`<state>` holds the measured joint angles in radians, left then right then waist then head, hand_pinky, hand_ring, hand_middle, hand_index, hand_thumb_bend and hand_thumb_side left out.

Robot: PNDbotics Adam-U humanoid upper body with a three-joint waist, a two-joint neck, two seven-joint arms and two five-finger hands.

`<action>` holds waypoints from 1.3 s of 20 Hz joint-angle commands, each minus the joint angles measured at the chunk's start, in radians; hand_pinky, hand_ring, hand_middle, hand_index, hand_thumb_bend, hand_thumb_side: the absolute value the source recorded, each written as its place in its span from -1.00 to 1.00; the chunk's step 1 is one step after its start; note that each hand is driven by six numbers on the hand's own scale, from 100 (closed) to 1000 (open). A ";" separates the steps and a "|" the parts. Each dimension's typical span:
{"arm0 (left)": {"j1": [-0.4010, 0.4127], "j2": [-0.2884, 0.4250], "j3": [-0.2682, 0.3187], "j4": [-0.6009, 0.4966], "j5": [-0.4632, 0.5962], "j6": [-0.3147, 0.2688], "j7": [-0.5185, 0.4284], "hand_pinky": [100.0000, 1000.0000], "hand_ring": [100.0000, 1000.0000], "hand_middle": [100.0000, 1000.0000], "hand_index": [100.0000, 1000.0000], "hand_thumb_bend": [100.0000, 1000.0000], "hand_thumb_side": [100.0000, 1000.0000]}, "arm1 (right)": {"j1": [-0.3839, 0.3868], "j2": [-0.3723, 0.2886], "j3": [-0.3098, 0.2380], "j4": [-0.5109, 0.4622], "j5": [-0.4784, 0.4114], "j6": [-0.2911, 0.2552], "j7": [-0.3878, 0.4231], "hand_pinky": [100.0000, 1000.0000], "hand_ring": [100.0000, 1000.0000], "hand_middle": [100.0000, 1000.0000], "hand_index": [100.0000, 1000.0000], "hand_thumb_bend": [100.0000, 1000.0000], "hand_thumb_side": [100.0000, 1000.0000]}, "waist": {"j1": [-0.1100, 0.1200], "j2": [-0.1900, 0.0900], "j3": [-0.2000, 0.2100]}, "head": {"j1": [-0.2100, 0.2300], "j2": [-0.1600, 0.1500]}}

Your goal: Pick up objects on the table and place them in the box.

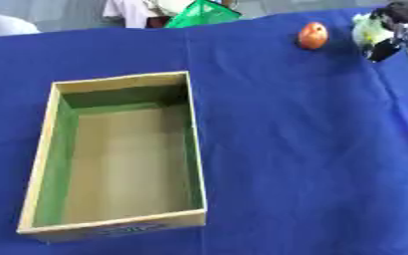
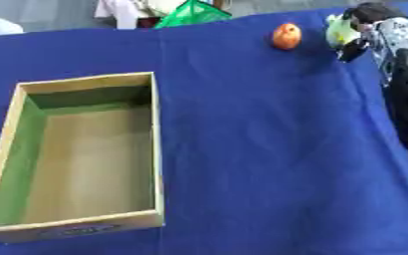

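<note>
While my right hand (image 2: 357, 31) sits at the upper right of the frame, its dark fingers curl around a pale yellow-green rounded object (image 2: 336, 31), so I count it as grasping that piece; what the piece is I cannot make out. My left hand shows in neither view.

Just left of that hand, a small orange-red rounded fruit-like object (image 2: 286, 36) rests alone on the blue cloth-covered table (image 1: 312, 149), near the far edge. It looks smooth and glossy, so I judge it light, fairly stiff, and apt to roll or slip if nudged from one side. I would close on it across its widest part, from above.

At the left of the frame lies the open rectangular cardboard box (image 1: 196, 149), tan on its rims and floor, green on its inner walls, with nothing in it. Its walls look thin and stiff. The cloth is matte with soft creases. The box stands well apart from both objects, so the carry crosses much of the table.
</note>
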<state>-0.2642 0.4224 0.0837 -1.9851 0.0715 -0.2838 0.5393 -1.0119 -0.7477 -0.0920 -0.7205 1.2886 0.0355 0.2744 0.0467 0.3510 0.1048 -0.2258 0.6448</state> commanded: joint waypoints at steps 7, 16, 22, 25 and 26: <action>-0.008 0.018 0.004 -0.015 0.001 0.001 -0.006 0.44 0.64 0.39 0.48 -0.67 0.56 | -0.019 -0.014 0.014 -0.034 -0.037 -0.005 -0.029 0.34 0.40 0.18 0.46 -1.00 -0.92 | -0.007 -0.021 -0.001 | -0.003 -0.004; -0.009 0.020 0.006 -0.015 0.001 0.001 -0.005 0.44 0.64 0.39 0.48 -0.68 0.54 | -0.005 -0.025 0.045 -0.105 -0.065 -0.015 -0.136 0.25 0.24 0.06 0.35 -1.00 -1.00 | -0.014 -0.029 -0.003 | -0.001 0.000; -0.007 0.025 0.009 -0.015 0.000 0.000 -0.003 0.44 0.64 0.39 0.49 -0.67 0.53 | 0.023 -0.069 0.078 -0.239 -0.141 -0.055 -0.134 0.23 0.19 0.03 0.33 -1.00 -1.00 | -0.023 -0.039 -0.011 | 0.007 0.010; -0.006 0.029 0.012 -0.015 -0.003 -0.002 0.001 0.45 0.64 0.39 0.49 -0.66 0.52 | 0.063 -0.110 0.101 -0.360 -0.211 -0.071 -0.127 0.22 0.18 0.02 0.32 -1.00 -1.00 | -0.026 -0.043 -0.014 | 0.016 0.016; -0.005 0.031 0.013 -0.015 -0.004 -0.002 0.002 0.45 0.64 0.39 0.49 -0.66 0.52 | 0.084 -0.126 0.111 -0.415 -0.244 -0.077 -0.124 0.22 0.18 0.02 0.32 -1.00 -1.00 | -0.027 -0.043 -0.016 | 0.020 0.019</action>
<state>-0.2645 0.4235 0.0845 -1.9851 0.0706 -0.2829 0.5385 -0.9151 -0.8136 0.0151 -1.0672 1.0786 -0.0332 0.1488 0.0216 0.3318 0.0896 -0.2115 0.6589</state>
